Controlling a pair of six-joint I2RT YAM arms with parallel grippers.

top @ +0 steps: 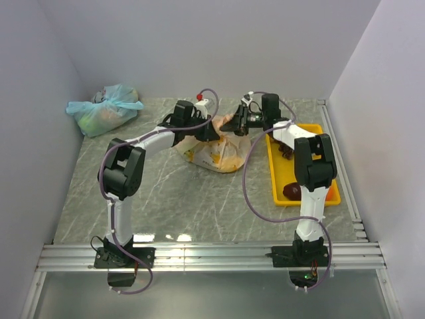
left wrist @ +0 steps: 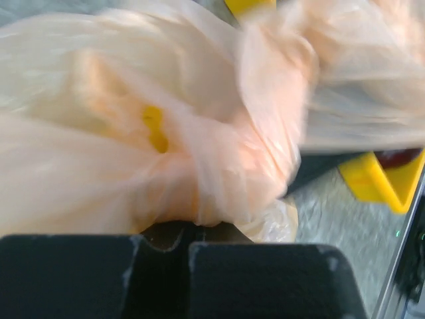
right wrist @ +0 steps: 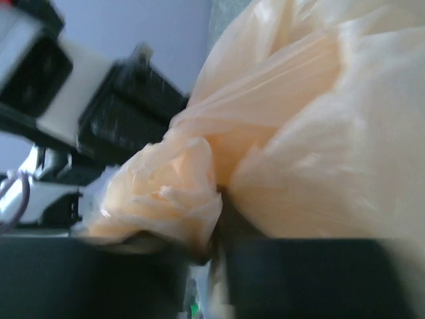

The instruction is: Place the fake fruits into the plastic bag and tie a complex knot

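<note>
The peach plastic bag (top: 216,154) lies mid-table, bulging, its contents only vague shapes through the film. My left gripper (top: 211,127) is shut on a twisted handle strand (left wrist: 226,173), which bunches right at its fingertips (left wrist: 189,242). From the right, my right gripper (top: 232,124) meets the same bunched handles. Its jaws (right wrist: 216,249) stand a narrow gap apart, and a crumpled wad of the bag (right wrist: 166,186) rests against the tips. The knot itself is blurred between the two grippers. Two dark maroon fake fruits (top: 292,191) (top: 287,151) sit in the yellow tray (top: 275,186).
A tied pale blue-green bag (top: 105,109) sits in the far left corner. The yellow tray runs along the right side beside a metal rail. Walls close the table on the left, back and right. The left arm (right wrist: 86,86) fills the right wrist view's upper left.
</note>
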